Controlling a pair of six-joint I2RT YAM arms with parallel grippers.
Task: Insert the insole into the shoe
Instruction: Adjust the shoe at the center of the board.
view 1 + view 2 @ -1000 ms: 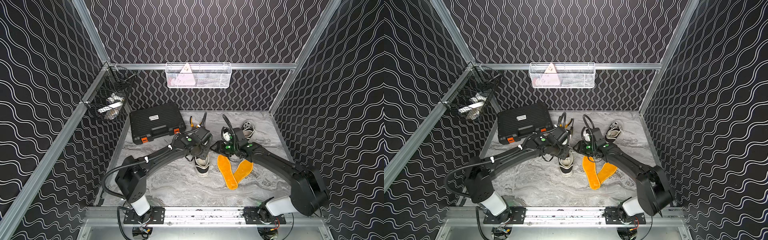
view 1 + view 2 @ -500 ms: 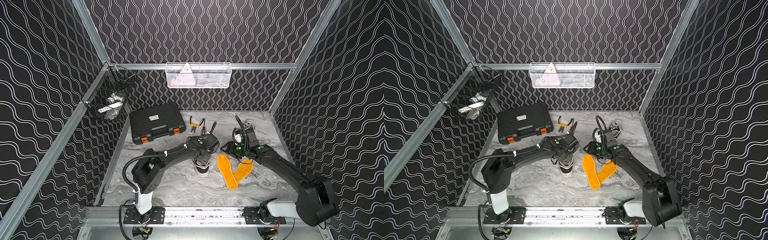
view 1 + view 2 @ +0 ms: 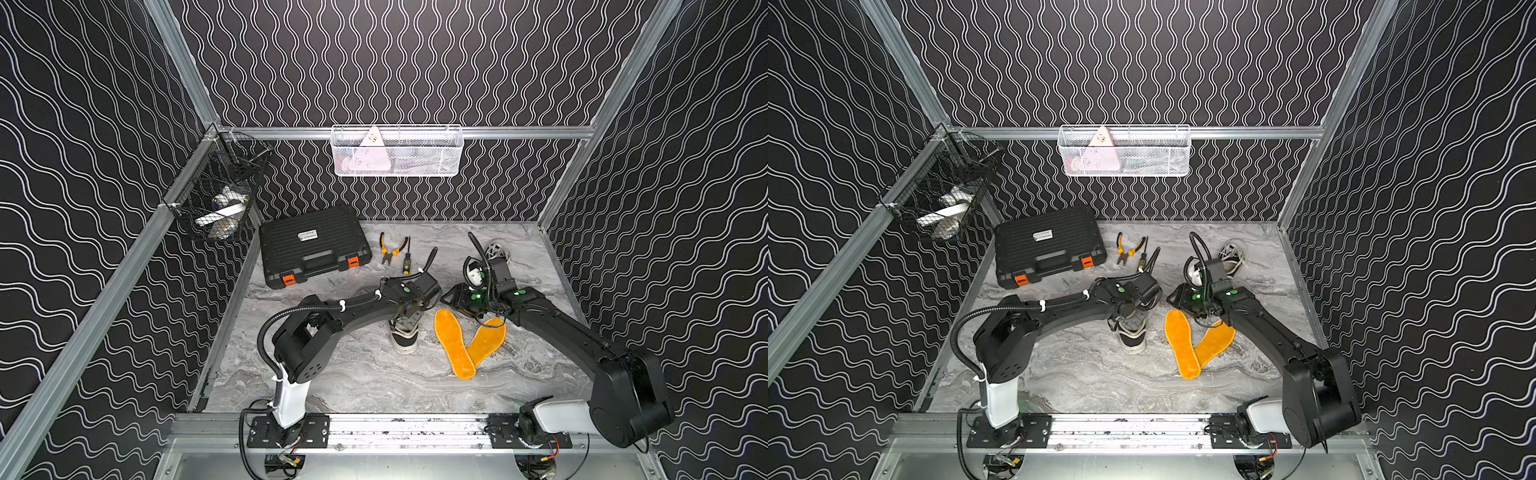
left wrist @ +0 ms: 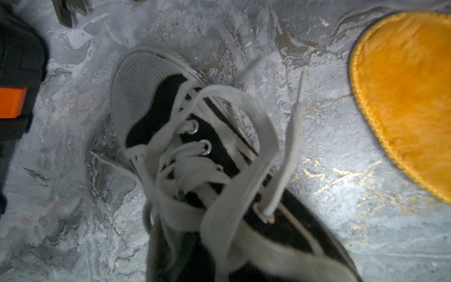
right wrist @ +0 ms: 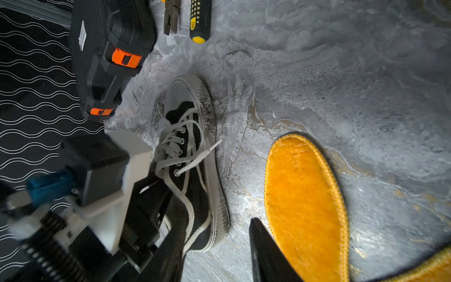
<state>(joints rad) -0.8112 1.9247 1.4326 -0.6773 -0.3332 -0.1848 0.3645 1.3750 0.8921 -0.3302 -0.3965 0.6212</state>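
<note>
Take the table point(image 3: 353, 374) as a dial in both top views, with 6 o'clock at the arms' bases. The black canvas shoe point(image 3: 404, 338) stands near the centre with its white toe towards 12 o'clock and its laces loose.

The left gripper point(image 3: 409, 313) sits over the shoe's heel end. Its jaws are clenched, and in the right wrist view they appear to pinch the heel rim.

The orange insole point(image 3: 453, 345) lies flat on the table at 3 o'clock of the shoe, near it but not touching. A second insole point(image 3: 486, 340) lies beside the first, crossing under it at their 6 o'clock ends to form a V.

The right gripper point(image 3: 455, 307) hovers at the 12 o'clock end of the insoles. Its jaws stand apart and grasp nothing, and one finger point(image 5: 263, 251) is just beside the insole's edge.

A black tool case point(image 3: 313, 245) sits at 10 o'clock. Pliers point(image 3: 390, 249) and a screwdriver point(image 3: 406, 259) lie at 12 o'clock, and another shoe point(image 3: 496, 251) lies at 1 o'clock.
</note>
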